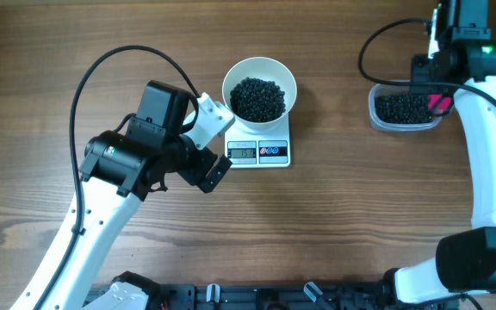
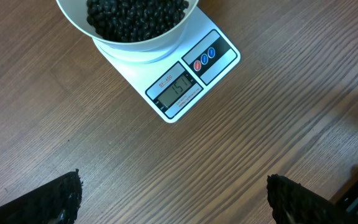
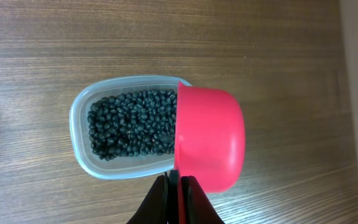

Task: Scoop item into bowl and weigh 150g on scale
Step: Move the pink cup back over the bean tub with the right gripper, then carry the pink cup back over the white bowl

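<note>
Bowl (image 1: 259,65) sits on the scale (image 1: 259,153), at about 12 o'clock from the counter's (image 1: 334,224) centre, and is heaped with black beads (image 1: 258,99). The scale's far half is hidden under the bowl; only the front strip shows, at the bowl's 6 o'clock, with the display (image 2: 177,88) and buttons (image 2: 204,57). In the left wrist view the digits sit at a slant and look like 151; in the overhead view they look the same. The bowl's far rim is cut off by the top edge of the left wrist view.

Left hand (image 1: 222,142) hovers at the scale's 9 o'clock, fingers wide apart, nothing between them, just beside the scale's edge; it doesn't touch. Its fingertips (image 2: 64,199) are cropped at the bottom corners of the wrist view.

Right hand (image 3: 179,193) is over at 2 o'clock, above the clear tub (image 3: 79,118), fingers pressed together on the pink scoop's (image 3: 210,140) thin handle, most of which is hidden between them. I see the scoop from its outside only, so I can't tell whether there are beads in it. It covers the tub's 3 o'clock end. More beads lie loose in the tub. From overhead the arm hides that end too, and only a sliver of pink shows.
</note>
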`<state>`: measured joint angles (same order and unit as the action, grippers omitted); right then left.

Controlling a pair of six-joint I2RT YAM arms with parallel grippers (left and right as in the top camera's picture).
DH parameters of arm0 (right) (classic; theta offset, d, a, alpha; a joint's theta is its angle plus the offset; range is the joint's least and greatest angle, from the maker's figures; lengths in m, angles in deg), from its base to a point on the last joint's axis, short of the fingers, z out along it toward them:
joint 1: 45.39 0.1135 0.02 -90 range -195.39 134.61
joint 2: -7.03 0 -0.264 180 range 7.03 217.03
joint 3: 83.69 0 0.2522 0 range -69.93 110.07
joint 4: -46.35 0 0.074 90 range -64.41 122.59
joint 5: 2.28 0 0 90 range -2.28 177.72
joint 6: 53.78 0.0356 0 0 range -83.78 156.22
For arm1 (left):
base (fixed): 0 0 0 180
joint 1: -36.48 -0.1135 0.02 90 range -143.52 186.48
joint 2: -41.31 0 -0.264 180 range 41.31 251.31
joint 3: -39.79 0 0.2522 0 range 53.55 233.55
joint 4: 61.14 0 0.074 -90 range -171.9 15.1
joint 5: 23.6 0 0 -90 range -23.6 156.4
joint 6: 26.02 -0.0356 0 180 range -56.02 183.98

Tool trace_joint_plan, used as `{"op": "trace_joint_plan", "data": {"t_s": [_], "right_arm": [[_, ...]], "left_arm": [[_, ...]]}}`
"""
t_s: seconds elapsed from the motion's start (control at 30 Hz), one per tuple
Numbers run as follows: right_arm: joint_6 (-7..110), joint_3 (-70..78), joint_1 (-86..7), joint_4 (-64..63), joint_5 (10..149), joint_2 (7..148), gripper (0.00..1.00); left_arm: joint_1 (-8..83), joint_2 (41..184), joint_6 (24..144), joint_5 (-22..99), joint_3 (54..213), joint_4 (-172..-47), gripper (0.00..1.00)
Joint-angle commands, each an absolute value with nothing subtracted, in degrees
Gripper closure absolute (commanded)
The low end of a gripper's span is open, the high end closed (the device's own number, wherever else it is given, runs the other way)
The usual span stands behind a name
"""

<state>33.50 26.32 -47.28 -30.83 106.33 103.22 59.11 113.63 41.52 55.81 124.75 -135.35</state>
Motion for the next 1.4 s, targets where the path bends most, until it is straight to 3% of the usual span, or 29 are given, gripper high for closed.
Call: {"op": "trace_joint_plan", "data": {"t_s": [0.0,0.27,0.37,0.5,0.63,0.77,0.87,1.13,1.37], "right_arm": [[32.8,26.7,-47.1,-29.8,109.5,103.6,0.96],[32.1,26.7,-47.1,-28.4,105.7,103.6,0.96],[21.2,26.7,-47.1,-27.7,86.9,103.6,0.96],[21.4,26.7,-47.1,-18.7,66.9,103.6,0.96],[22.9,26.7,-47.2,-16.0,61.7,103.5,0.96],[18.0,26.7,-46.8,-14.0,39.5,103.6,0.96],[14.4,26.7,-40.9,-13.7,40.0,103.6,0.96],[5.5,26.7,-27.3,-14.4,63.8,104.7,0.96],[1.2,26.7,-24.7,-14.2,67.8,110.8,0.96]], "left_arm": [[58.7,113.3,40.4,55.1,124.4,-135.4,0.0],[58.7,113.3,40.4,55.1,124.4,-135.4,0.0],[58.7,113.3,40.4,55.1,124.4,-135.4,0.0],[58.7,113.3,40.4,55.1,124.4,-135.4,0.0],[58.7,113.3,40.4,55.1,124.4,-135.4,0.0],[58.8,113.3,40.4,55.1,124.4,-135.4,0.0],[58.7,113.3,40.4,55.1,124.4,-135.4,0.0],[58.7,113.3,40.4,55.1,124.4,-135.4,0.0],[58.7,113.3,40.4,55.1,124.4,-135.4,0.0]]}}
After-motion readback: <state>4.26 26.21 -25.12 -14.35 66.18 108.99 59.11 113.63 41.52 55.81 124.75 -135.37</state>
